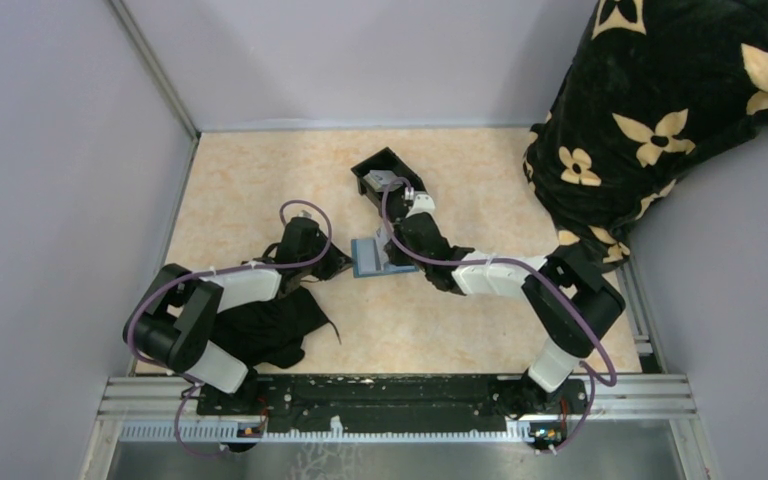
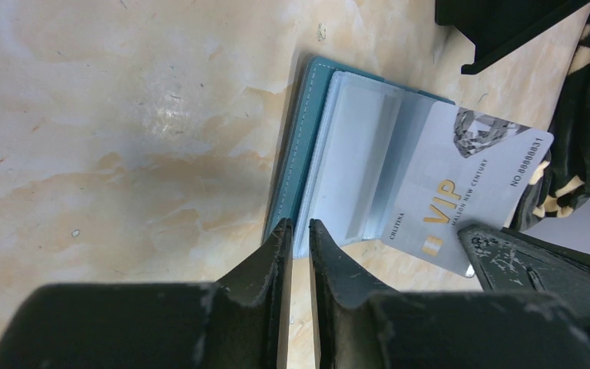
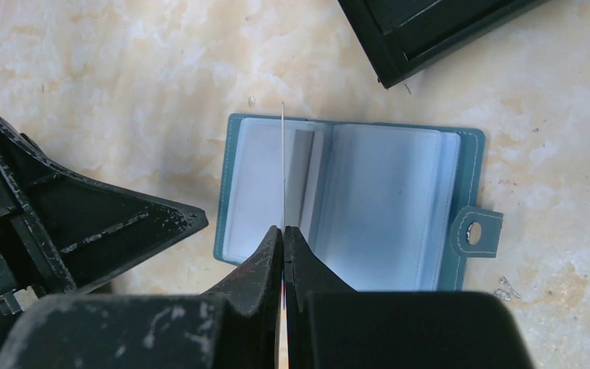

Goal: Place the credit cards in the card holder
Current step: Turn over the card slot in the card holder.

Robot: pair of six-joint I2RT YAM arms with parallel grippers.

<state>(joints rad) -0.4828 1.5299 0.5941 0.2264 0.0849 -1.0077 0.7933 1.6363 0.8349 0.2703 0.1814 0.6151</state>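
Top external: on the worktop (image 1: 260, 180) our card holder (image 1: 365, 260) lies open between the arms. Our right tool (image 3: 283, 229) pinches the grey-silver card (image 2: 469, 200), which we judge stiff and slippery, by one end over the sleeves. Our left tool (image 2: 297, 224) sits narrow at the holder's edge, grip unclear.

grey card (image 2: 461, 192) | "VIP" | "NEW CENTURY" | "NO.8888…" rest unclr

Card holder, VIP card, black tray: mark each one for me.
card holder (image 3: 376, 204), right wrist view, on its clear sleeves.
VIP card (image 2: 467, 191), left wrist view, middle of its printed face.
black tray (image 1: 370, 160), top external view, on its far rim.
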